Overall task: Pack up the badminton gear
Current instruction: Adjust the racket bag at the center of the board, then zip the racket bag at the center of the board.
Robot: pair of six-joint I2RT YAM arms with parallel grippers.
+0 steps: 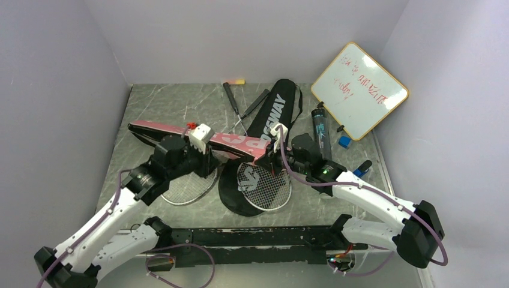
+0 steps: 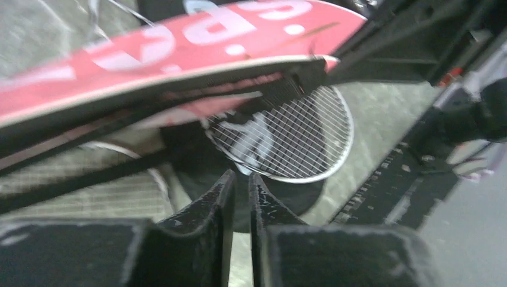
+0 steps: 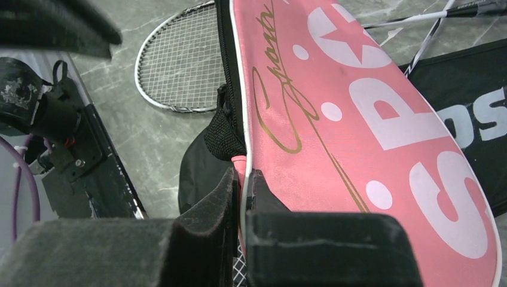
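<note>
Pink "SPORT" racket cover (image 3: 359, 119) hangs slanted above the counter (image 1: 168, 102) and a white-framed racket (image 2: 299, 137), with the right end effector (image 3: 242, 176) pinching its edge. The left end effector (image 2: 241, 179) sits below the cover, fingers almost pressed together with nothing visible between them.

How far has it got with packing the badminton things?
Nothing looks packed yet. The right hand pinches the edge of the pink cover, holding it up. Left lying out: white-framed racket, second racket, dark tube, black cover.
</note>
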